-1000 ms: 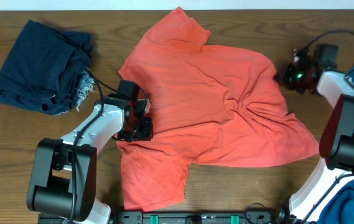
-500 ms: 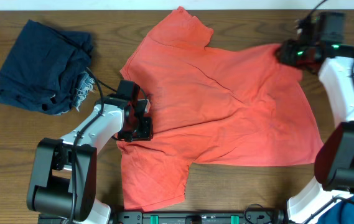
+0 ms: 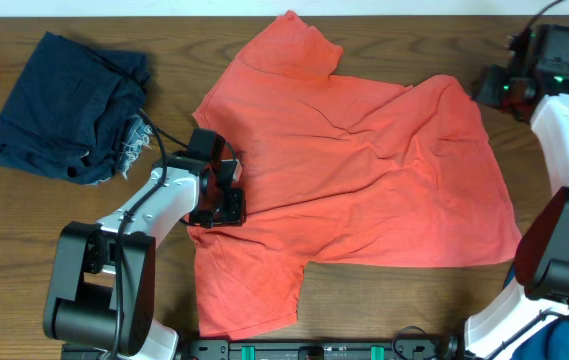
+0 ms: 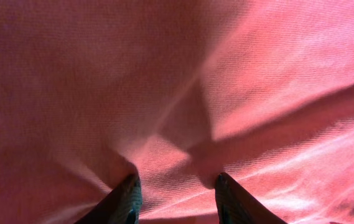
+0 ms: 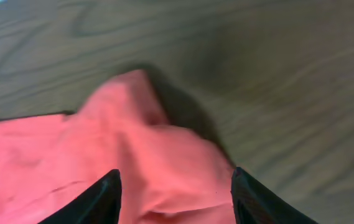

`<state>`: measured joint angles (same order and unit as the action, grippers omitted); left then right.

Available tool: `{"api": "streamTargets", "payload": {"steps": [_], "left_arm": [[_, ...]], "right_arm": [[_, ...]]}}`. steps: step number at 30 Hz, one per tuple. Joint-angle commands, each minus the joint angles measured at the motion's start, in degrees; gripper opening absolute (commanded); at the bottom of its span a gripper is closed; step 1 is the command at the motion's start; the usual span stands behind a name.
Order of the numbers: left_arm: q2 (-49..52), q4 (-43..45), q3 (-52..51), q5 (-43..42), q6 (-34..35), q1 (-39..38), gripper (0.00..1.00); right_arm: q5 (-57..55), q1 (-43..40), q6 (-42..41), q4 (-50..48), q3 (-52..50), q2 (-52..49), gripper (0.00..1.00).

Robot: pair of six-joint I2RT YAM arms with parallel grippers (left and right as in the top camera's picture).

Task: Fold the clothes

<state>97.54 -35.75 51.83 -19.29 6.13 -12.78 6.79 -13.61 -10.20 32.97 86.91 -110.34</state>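
Where the left gripper (image 3: 226,208) bears down on the coral-red T-shirt (image 3: 364,180) near its left edge, the jaws stand partly apart, tips sunk in cloth; whether a fold is pinched cannot be told. Right gripper (image 5: 175,190): jaws wide, empty, over the shirt's far right corner. T-shirt: spread, wrinkled, mid-bench (image 3: 44,230). Dark blue garment (image 3: 69,105): heaped, far left, apart.

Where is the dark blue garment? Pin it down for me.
In the overhead view, the dark blue garment lies bunched near the far left corner of the table, apart from the coral-red T-shirt, which is spread to its right.
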Motion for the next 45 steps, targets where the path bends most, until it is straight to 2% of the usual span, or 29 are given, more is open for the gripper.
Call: {"api": "streamTargets", "payload": {"steps": [1,6,9,11,13,14,16,21,22,23,24,25,27,28,33,35,36,37,39,40,45], "left_arm": [[0.2,0.1,-0.6,0.5,-0.3,-0.1,0.41],[0.2,0.1,-0.6,0.5,-0.3,-0.1,0.41],[0.2,0.1,-0.6,0.5,-0.3,-0.1,0.41],[0.2,0.0,-0.6,0.5,-0.3,-0.1,0.41],[0.2,0.1,-0.6,0.5,-0.3,-0.1,0.41],[0.2,0.0,-0.6,0.5,-0.3,-0.1,0.41],[0.2,-0.1,-0.6,0.5,-0.3,-0.1,0.41],[0.2,-0.1,-0.6,0.5,-0.3,-0.1,0.41],[0.2,0.0,-0.6,0.5,-0.3,-0.1,0.41],[0.2,0.1,-0.6,0.5,-0.3,-0.1,0.41],[0.2,0.1,-0.6,0.5,-0.3,-0.1,0.41],[0.2,0.1,-0.6,0.5,-0.3,-0.1,0.41],[0.2,0.1,-0.6,0.5,-0.3,-0.1,0.41],[0.2,0.0,-0.6,0.5,-0.3,-0.1,0.41],[0.2,0.0,-0.6,0.5,-0.3,-0.1,0.42],[0.2,0.1,-0.6,0.5,-0.3,-0.1,0.42],[0.2,0.1,-0.6,0.5,-0.3,-0.1,0.41],[0.2,0.1,-0.6,0.5,-0.3,-0.1,0.41],[0.2,0.1,-0.6,0.5,-0.3,-0.1,0.42],[0.2,0.0,-0.6,0.5,-0.3,-0.1,0.42],[0.2,0.1,-0.6,0.5,-0.3,-0.1,0.42]], "right_arm": [[1.0,-1.9,0.0,0.1,0.0,-4.4,0.55],[10.7,-3.5,4.0,-2.0,0.0,-10.0,0.60],[11.7,-3.7,4.6,-2.6,0.0,-12.3,0.61],[11.7,-3.8,5.4,-2.7,0.0,-12.8,0.44],[11.5,-4.0,6.2,-3.7,0.0,-12.8,0.15],[11.0,-4.6,6.2,-3.9,0.5,-12.3,0.07],[9.9,-6.0,5.7,-3.7,1.6,-10.9,0.01],[9.9,-10.4,5.7,-3.2,3.8,-5.0,0.01],[9.9,-11.1,5.7,-3.0,3.8,-3.8,0.03],[9.6,-11.6,5.8,-2.7,3.8,-2.8,0.18],[9.2,-12.1,5.8,-2.4,3.8,-2.1,0.40],[8.7,-12.5,5.8,-1.9,3.8,-1.4,0.52],[8.6,-13.0,5.8,-0.7,3.8,-0.6,0.64],[8.6,-13.0,5.8,0.1,3.8,-0.5,0.67],[8.6,-11.9,5.8,3.3,3.4,-0.8,0.66],[8.6,-11.0,5.7,3.6,2.9,-0.8,0.53],[8.6,-10.6,5.7,3.7,2.6,-0.8,0.50],[8.6,-10.2,5.7,3.7,2.3,-0.9,0.51],[6.8,-9.6,5.5,3.1,2.1,-1.6,0.65],[5.1,-9.4,4.7,2.3,2.1,-2.2,0.67],[4.1,-9.4,3.3,-2.8,2.1,-6.6,0.68]]}}
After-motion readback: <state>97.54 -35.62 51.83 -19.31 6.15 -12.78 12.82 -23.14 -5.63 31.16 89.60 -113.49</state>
